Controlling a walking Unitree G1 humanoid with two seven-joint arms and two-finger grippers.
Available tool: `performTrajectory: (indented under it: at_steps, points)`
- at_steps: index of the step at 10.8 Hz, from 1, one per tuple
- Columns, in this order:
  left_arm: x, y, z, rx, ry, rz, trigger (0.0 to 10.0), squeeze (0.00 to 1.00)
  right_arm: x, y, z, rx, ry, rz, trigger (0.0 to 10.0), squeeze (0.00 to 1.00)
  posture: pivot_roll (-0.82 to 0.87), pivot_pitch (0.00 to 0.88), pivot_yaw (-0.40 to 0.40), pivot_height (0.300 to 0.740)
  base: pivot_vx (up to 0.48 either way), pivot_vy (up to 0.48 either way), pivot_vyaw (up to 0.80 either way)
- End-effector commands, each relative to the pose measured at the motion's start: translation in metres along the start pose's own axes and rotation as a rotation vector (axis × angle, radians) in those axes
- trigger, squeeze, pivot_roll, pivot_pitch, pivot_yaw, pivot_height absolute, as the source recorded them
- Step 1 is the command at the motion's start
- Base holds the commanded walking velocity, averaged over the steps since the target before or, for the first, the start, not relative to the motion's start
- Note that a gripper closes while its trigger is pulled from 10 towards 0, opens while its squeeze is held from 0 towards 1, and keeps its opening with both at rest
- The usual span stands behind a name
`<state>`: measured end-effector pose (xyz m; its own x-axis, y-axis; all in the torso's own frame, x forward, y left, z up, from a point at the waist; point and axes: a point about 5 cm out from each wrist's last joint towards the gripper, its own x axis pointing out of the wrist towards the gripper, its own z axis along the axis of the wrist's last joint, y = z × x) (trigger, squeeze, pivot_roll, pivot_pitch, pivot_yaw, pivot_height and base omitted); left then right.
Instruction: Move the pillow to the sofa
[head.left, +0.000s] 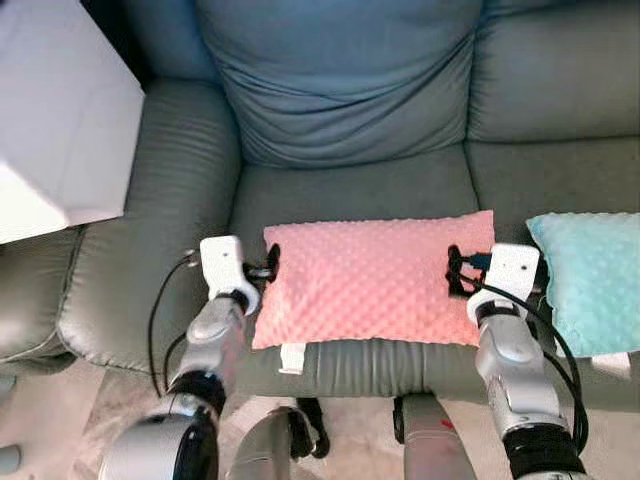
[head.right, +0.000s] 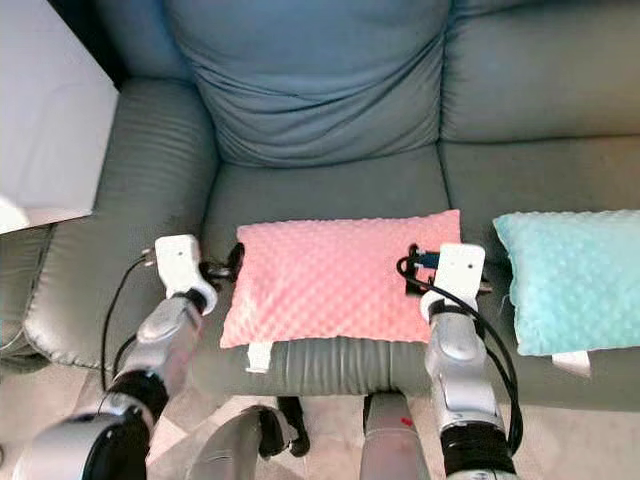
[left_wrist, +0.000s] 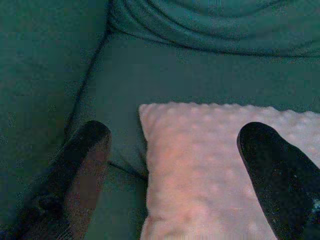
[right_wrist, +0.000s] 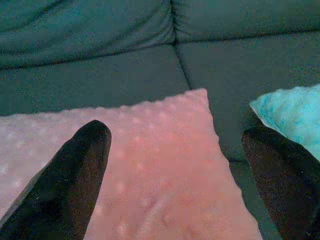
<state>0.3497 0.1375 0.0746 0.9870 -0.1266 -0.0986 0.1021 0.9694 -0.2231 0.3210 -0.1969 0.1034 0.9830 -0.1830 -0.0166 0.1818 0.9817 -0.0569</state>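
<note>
A pink dimpled pillow (head.left: 372, 280) lies flat on the grey-green sofa's seat (head.left: 350, 190), near its front edge. My left gripper (head.left: 270, 265) is at the pillow's left end, open, with its fingers (left_wrist: 82, 175) straddling that edge. My right gripper (head.left: 458, 270) is at the pillow's right end, also open, one finger (right_wrist: 70, 185) over the pillow and the other beyond its corner. The wrist views show the pillow (left_wrist: 210, 175) between the spread fingers, resting on the seat (right_wrist: 125, 80).
A turquoise dimpled pillow (head.left: 590, 285) lies on the seat to the right, close to my right arm. The sofa's armrest (head.left: 160, 200) rises on the left, with a white surface (head.left: 60, 120) beyond it. The back cushion (head.left: 340, 70) stands behind.
</note>
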Motion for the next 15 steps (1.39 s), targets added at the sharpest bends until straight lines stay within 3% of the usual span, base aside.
performTrajectory:
  at_steps: [1,6,8,11,13,15]
  points:
    - [-0.009,0.018,-0.004,0.0,-0.009,0.028,10.0,1.0,-0.006,0.011,-0.006,0.018,0.029,0.036,10.0,1.0,-0.29,0.206,0.207,0.74,0.0,0.0,0.0]
    - [-0.052,0.047,-0.016,0.022,-0.012,0.077,10.0,1.0,-0.029,0.03,-0.014,-0.045,0.041,0.212,10.0,1.0,-0.27,0.075,0.165,0.74,0.0,0.0,0.0]
    - [-0.074,0.048,-0.011,0.066,-0.004,0.056,10.0,1.0,-0.037,0.031,-0.008,-0.053,0.02,0.308,10.0,1.0,-0.23,0.049,0.145,0.74,0.0,0.0,0.0]
    - [-0.111,0.043,-0.018,0.09,0.035,0.053,10.0,1.0,-0.054,0.018,-0.013,-0.077,0.041,0.342,10.0,1.0,-0.22,0.033,0.124,0.74,0.0,0.0,0.0]
    - [-0.132,0.049,-0.022,0.103,0.063,0.087,10.0,1.0,-0.062,0.012,-0.013,-0.1,0.045,0.354,10.0,1.0,-0.2,0.019,0.119,0.74,0.0,0.0,0.0]
    - [-0.137,0.053,-0.015,0.113,0.008,0.173,10.0,1.0,-0.068,0.008,-0.012,-0.124,0.034,0.372,10.0,1.0,-0.2,0.008,0.128,0.74,0.0,0.0,0.0]
